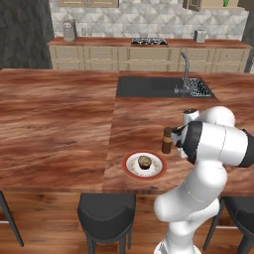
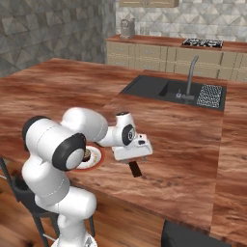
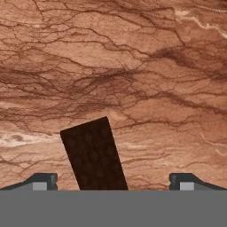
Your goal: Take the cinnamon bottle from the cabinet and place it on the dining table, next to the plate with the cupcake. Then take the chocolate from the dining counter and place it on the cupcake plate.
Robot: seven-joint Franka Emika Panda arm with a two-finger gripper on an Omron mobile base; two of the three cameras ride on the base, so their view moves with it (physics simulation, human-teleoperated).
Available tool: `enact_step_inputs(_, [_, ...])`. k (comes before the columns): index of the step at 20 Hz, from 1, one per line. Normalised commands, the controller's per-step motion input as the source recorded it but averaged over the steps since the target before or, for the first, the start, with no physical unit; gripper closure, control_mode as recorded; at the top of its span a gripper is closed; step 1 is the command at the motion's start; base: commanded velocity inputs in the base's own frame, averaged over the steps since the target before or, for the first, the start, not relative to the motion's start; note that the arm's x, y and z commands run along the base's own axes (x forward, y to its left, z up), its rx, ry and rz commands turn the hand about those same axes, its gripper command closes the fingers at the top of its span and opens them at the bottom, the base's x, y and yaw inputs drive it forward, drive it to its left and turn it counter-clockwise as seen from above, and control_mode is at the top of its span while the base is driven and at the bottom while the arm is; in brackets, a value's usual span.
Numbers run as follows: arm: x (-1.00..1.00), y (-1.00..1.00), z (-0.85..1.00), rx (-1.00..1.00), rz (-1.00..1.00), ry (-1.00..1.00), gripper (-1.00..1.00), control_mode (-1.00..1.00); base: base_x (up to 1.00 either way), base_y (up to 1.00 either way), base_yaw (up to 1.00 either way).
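The cinnamon bottle [image 1: 167,140] stands upright on the dining table [image 1: 59,124], just right of the red-rimmed plate [image 1: 130,166] that holds the cupcake [image 1: 144,161]. The chocolate [image 3: 94,155], a flat dark bar, lies on the wood to the right of the plate [image 2: 98,155]. My gripper [image 3: 113,181] hangs open directly over the chocolate [image 2: 135,169], one fingertip on each side and well apart from it. In the right base view the gripper [image 2: 134,157] points down a little above the bar. The cabinet [image 1: 213,4] is at the far top right.
A black sink [image 1: 149,87] with a steel tap [image 1: 185,69] is set into the table behind the bottle. Dark stools [image 1: 106,211] stand along the near table edge. The back counter carries a stove [image 1: 149,41].
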Motion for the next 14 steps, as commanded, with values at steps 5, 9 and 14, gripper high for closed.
enact_step_inputs(5, [0.01,0.0,-0.14,0.05,0.12,-0.04,-1.0,-1.0,0.0,0.0,0.0])
enact_step_inputs(9, [0.01,0.0,-0.15,0.11,0.06,0.0,-1.0,-1.0,0.0,0.0,0.0])
enact_step_inputs(14, [0.11,-0.01,-0.08,0.09,0.05,0.0,-1.0,-1.0,0.0,0.0,0.0])
